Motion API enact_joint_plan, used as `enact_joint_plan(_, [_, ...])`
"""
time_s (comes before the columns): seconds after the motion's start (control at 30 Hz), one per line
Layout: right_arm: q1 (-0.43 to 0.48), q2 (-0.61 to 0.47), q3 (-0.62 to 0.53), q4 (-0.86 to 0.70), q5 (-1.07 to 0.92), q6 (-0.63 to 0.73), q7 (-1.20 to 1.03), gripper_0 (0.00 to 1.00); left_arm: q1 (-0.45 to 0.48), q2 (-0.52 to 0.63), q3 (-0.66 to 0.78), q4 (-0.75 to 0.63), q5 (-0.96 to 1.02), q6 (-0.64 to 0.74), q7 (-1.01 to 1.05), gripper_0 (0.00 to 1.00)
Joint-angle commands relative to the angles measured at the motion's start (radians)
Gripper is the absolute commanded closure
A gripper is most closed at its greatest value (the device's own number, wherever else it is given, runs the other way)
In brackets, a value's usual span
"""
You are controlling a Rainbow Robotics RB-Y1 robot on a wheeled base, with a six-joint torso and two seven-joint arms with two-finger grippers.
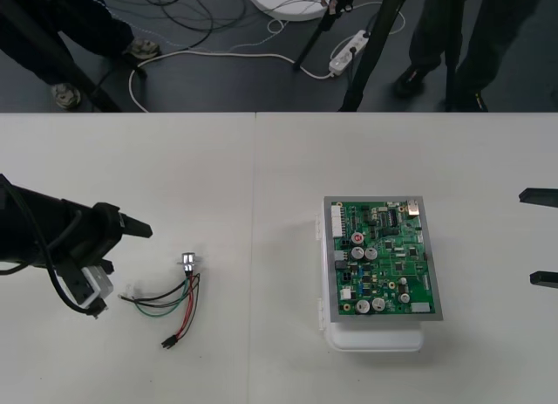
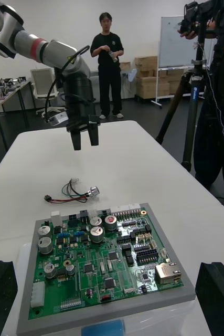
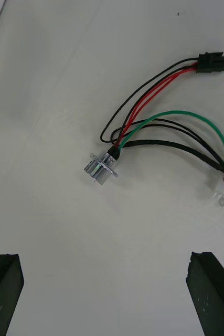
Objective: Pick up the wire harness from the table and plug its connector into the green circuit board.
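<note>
Harness wires — red, black and green — lie loose on the pale worktop, on the robot's left half and just left of the seam that runs across it. The round metal socket with its flange rests at the far end of the bundle. The small black plug lies at the near end, free on the surface. A little white connector sits off one branch, on the side towards the left arm.

The left arm comes in low from its own side. The left jaws are held above the worktop close beside the harness, on the side away from the board. They stand wide apart and hold nothing. From the left wrist camera the socket and wires lie ahead of them on the bare surface, touching neither one. In the right wrist view these jaws point down at the worktop just beyond the harness.

The green circuit board sits flat on its white base on the right half of the worktop, well apart from the harness, and no wire reaches it.

The right jaws wait at the right edge of the worktop — spread wide, empty, and facing the board from beside it.
</note>
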Motion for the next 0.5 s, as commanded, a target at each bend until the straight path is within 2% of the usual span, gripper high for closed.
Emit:
enact_joint_plan(0.03, [-0.008, -0.018, 0.011, -0.032, -0.033, 0.000, 0.086, 0.00, -0.132, 0.051, -0.129, -0.044, -0.084, 0.174, -0.104, 0.08])
enact_joint_plan(0.3, [-0.010, -0.025, 0.034, -0.032, -0.033, 0.000, 0.222, 0.00, -0.305, 0.044, -0.379, -0.054, -0.141, 0.315, -0.214, 0.08])
enact_joint_plan(0.5, [-0.011, -0.041, 0.086, -0.027, -0.034, 0.000, 0.294, 0.00, -0.397, 0.018, -0.493, -0.011, -0.163, 0.371, -0.259, 0.08])
